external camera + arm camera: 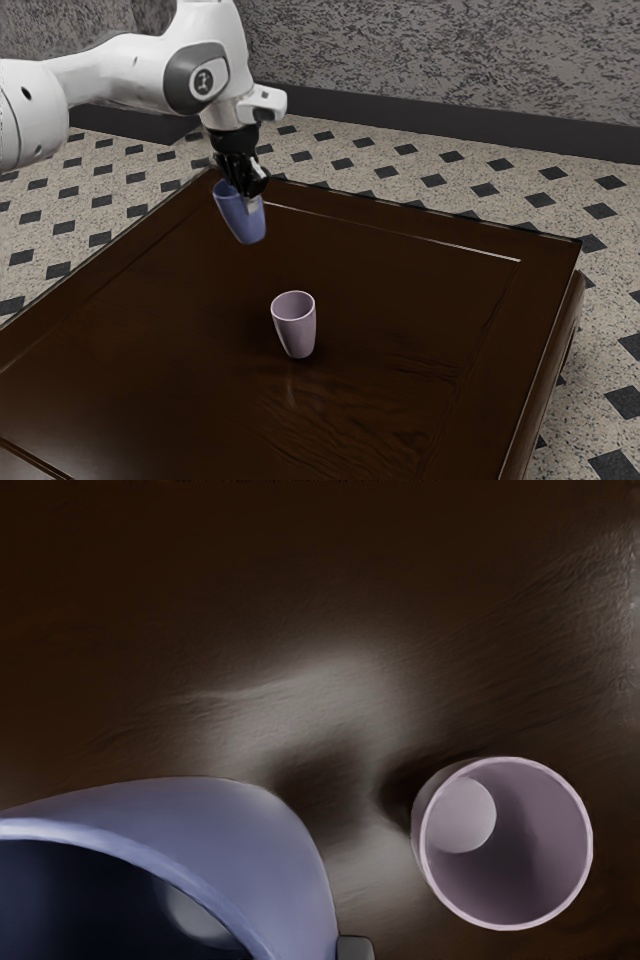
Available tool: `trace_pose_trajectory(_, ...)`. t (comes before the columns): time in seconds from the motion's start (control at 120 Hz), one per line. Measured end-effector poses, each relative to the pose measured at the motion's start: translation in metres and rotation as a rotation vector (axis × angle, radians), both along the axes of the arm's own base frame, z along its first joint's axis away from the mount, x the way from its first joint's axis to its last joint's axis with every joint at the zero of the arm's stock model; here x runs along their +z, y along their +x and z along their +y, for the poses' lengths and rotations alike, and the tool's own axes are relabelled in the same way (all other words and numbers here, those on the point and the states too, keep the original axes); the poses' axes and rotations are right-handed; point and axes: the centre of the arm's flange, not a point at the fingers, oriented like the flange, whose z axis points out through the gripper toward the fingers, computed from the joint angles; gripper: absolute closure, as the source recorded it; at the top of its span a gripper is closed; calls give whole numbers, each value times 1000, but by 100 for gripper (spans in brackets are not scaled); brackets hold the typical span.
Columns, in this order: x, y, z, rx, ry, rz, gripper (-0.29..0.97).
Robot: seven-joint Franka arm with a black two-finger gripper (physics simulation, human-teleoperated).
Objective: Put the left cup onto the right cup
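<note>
Hand (243, 193) pinched on the rim of the blue cup (240, 217); fingertips merge with the cup's dark mouth, so exact contact is hard to make out. Blue cup hangs in the air, slightly tilted, above the lilac cup (294, 323) and off toward the exterior view's left of it, the two well apart. Lilac cup stands upright, mouth open, on the dark wooden worktop (430, 330); in the wrist view the blue cup is blurred and cut off at the edge, the lilac cup's whole rim showing beside it.
</note>
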Motion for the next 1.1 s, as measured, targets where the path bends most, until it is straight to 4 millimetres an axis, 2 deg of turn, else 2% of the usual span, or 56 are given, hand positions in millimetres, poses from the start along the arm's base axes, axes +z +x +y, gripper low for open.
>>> trace_pose_trajectory(0.1, -2, -3, -24, -39, 0, 5, 79)
trace_pose_trajectory(0.242, -8, -7, -48, -77, 2, 19, 79)
trace_pose_trajectory(0.467, -17, -21, -75, -125, 6, 43, 79)
trace_pose_trajectory(0.692, -33, -30, -96, -161, 10, 65, 79)
trace_pose_trajectory(1.1, -68, -25, -107, -176, 12, 71, 79)
